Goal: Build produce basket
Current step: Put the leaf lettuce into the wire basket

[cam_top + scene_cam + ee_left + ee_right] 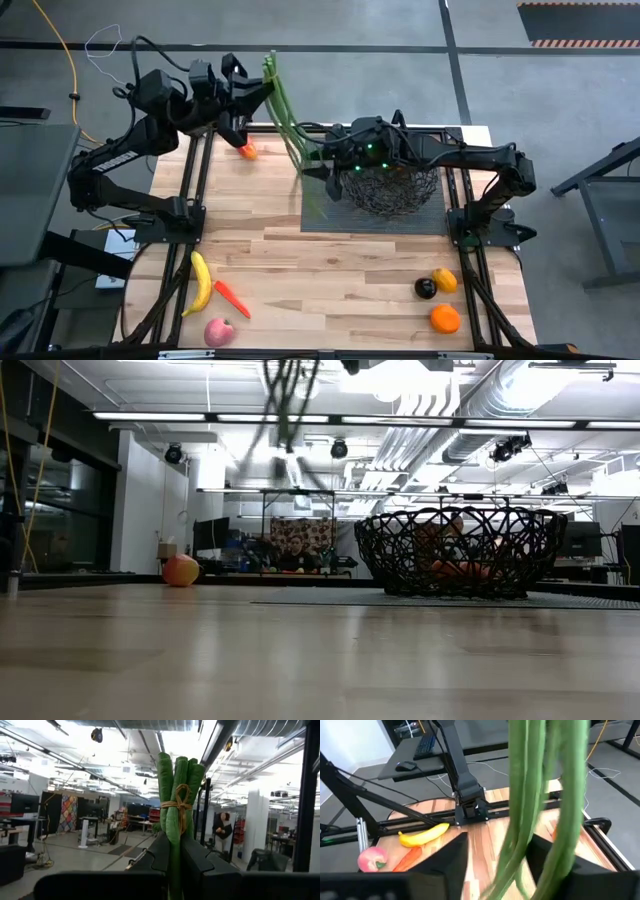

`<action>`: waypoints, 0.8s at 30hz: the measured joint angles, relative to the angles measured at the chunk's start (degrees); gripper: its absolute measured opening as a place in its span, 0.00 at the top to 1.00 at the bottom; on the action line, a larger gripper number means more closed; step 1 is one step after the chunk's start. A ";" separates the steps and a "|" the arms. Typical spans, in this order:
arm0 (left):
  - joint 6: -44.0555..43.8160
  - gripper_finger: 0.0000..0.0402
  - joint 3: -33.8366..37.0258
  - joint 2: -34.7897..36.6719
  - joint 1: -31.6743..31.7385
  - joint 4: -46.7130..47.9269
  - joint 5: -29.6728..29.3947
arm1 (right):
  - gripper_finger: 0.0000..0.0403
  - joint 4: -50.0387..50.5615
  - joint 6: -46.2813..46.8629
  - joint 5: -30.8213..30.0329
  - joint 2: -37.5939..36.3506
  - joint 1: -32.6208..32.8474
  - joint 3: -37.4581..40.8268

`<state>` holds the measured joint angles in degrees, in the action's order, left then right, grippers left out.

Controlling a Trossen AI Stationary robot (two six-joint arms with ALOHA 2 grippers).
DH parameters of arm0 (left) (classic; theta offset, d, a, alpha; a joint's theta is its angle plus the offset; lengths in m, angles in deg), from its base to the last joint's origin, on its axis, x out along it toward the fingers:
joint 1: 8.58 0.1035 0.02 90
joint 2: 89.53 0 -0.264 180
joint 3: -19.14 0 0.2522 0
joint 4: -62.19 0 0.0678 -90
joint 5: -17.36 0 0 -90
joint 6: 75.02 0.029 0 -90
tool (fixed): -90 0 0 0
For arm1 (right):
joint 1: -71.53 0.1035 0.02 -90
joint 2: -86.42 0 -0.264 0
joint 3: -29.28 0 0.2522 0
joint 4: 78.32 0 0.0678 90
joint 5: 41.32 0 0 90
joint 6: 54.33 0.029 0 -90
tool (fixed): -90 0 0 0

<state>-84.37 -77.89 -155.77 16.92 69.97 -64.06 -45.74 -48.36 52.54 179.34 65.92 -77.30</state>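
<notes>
Overhead, going from the left edge, a yellow banana (201,283), an orange carrot (232,297) and a pink-red apple (219,332) lie together on the wooden table (330,270) near the left front corner. Farther back, a small orange-red fruit (248,151) sits just below the left gripper (262,92), which is clenched on the tied end of the long green beans (290,125). The bundle slants from there toward the right gripper (320,167), whose fingers stand apart on either side of the beans' loose ends, not pinching them. That arm stretches across the black wire basket (388,190) on its dark mat (340,220), hiding part of the rim. At the right front lie a dark round fruit (425,288), an orange and a smaller yellow-orange fruit.
</notes>
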 joint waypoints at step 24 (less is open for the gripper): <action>-0.52 0.98 -5.87 -0.07 -0.07 0.47 0.85 | 0.31 -12.95 0.63 -12.21 12.66 0.55 0.02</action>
<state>-84.89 -83.76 -155.84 16.86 70.45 -63.21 -58.70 -47.73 40.33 191.99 66.47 -77.28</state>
